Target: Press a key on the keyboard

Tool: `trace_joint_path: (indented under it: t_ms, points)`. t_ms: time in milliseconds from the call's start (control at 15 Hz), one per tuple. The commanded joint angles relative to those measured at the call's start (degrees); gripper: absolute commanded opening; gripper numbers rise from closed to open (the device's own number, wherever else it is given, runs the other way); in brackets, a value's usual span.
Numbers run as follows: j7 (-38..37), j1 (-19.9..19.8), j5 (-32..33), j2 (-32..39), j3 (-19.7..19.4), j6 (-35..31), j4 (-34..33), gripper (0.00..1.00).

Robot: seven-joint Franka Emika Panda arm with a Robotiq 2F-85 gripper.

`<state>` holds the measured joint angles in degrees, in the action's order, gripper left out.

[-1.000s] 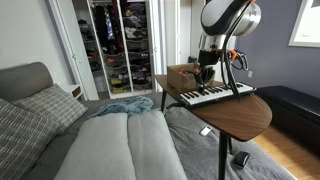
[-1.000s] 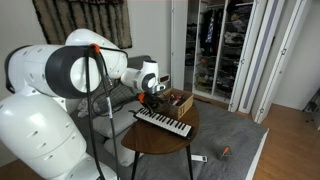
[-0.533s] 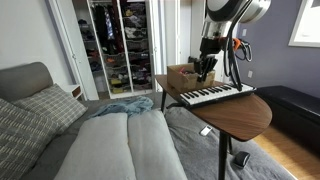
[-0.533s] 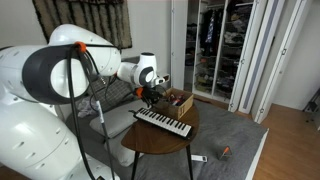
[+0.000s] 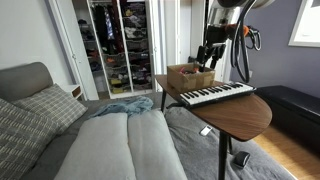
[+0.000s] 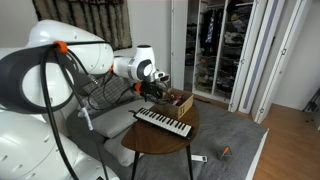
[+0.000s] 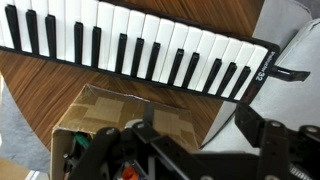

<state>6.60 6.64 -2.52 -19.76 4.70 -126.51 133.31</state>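
Well clear of the keys, in an exterior view: pincer (image 5: 207, 56) hangs over the brown cardboard box (image 5: 188, 77), touching nothing I can make out; its jaws are too small and dark here to read; keyboard (image 5: 213, 94) lies flat on the round wooden counter (image 5: 246, 116), just in front of the box. This view gives the grey bed (image 5: 120, 145) beside the counter and the open closet (image 5: 120, 45) behind it.

In an exterior view from another place: the arm's white bulk (image 6: 45, 95) fills the near side, seen nowhere else; pincer (image 6: 159, 89) sits close above the box (image 6: 181, 102); keyboard (image 6: 163, 122) runs diagonally across the counter (image 6: 148, 147); a dark curtain (image 6: 80, 20) hangs behind.

Wrist view: keyboard (image 7: 140, 45) crosses the top of the frame, one row of white and black keys, one end cut off by the edge; box (image 7: 130, 108) directly below it, top open, contents unclear; bare counter (image 7: 40, 85) between them. Only here does the pincer (image 7: 218, 142) show its state: two dark fingers (image 7: 265, 140) apart, wood visible between them, nothing held.

Count: one keyboard; one box; one counter; one pincer.
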Motion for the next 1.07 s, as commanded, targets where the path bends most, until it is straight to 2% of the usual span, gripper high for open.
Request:
trace_joint_path:
  t_ms: [0, 600, 667, 1000]
  points:
    - [-3.53, -1.48, 3.6, -4.47, 0.55, 2.44, 1.35, 1.0]
    - [-8.59, -5.05, 6.82, -11.62, -0.38, 7.78, 2.57, 1.0]
    - [-6.72, -4.07, 5.57, -8.48, -0.62, 6.79, 0.61, 1.0]
    - [-6.71, -4.07, 5.57, -8.5, -0.72, 6.87, 0.71, 1.0]
